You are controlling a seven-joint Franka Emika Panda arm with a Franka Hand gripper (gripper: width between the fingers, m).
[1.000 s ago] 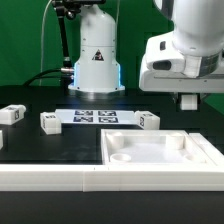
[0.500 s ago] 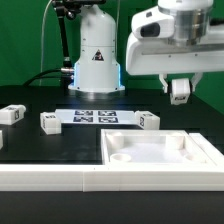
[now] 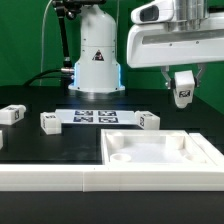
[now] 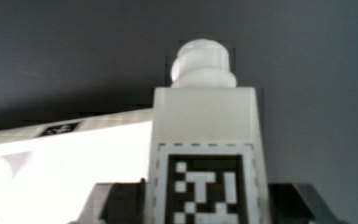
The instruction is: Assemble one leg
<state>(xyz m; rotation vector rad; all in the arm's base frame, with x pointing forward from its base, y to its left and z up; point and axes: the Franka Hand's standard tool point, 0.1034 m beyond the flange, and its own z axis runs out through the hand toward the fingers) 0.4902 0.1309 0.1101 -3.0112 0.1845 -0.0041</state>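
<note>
- While the black tabletop [image 3: 40,145] fills the exterior view, a white Franka arm [image 3: 97,50] with a glowing blue ring stands at its far side against a green backdrop.
- A large flat white panel [image 3: 160,158] with recessed corners lies flat on the exterior view's right, close behind a low white rail [image 3: 45,178] that runs along the near edge.
- A thin flat white marker board [image 3: 97,117], printed with several black-and-white tags, lies on the table in front of the arm's base.
- The two-finger gripper [image 3: 181,79] hangs from the arm's boxy white hand high on the exterior view's right, its jaws closed onto the sides of a single part.
- That part is a small white plastic rectangular post, the leg [image 3: 182,94]. It is held tilted in the air, clear of the table, and appears above the panel's far right corner. Its square black-and-white tag faces the exterior camera.
- The wrist view shows the leg [image 4: 208,120] running away from the camera to a rounded white peg [image 4: 201,62], with dark table beyond.
- Three loose white posts rest on the table: the first post [image 3: 12,113] at the exterior view's left edge, the second post [image 3: 49,122] just left of the marker board, and the third post [image 3: 148,121] just right of it.
</note>
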